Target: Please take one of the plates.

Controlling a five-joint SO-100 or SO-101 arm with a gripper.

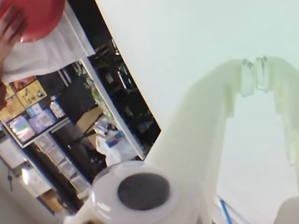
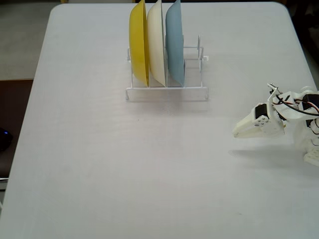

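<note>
In the wrist view the orange-red plate (image 1: 39, 16) shows at the top left corner, beyond the table's edge, with a person's hand (image 1: 10, 28) on its rim. It is out of sight in the fixed view. My white gripper (image 1: 255, 70) is far from it, over bare table with its fingertips together and nothing between them. In the fixed view the gripper (image 2: 238, 133) sits low at the table's right side, pointing left.
A white wire rack (image 2: 167, 92) at the table's far middle holds a yellow plate (image 2: 138, 42), a cream plate (image 2: 157, 42) and a light blue plate (image 2: 174, 42) on edge. Shelves and clutter lie past the table edge in the wrist view.
</note>
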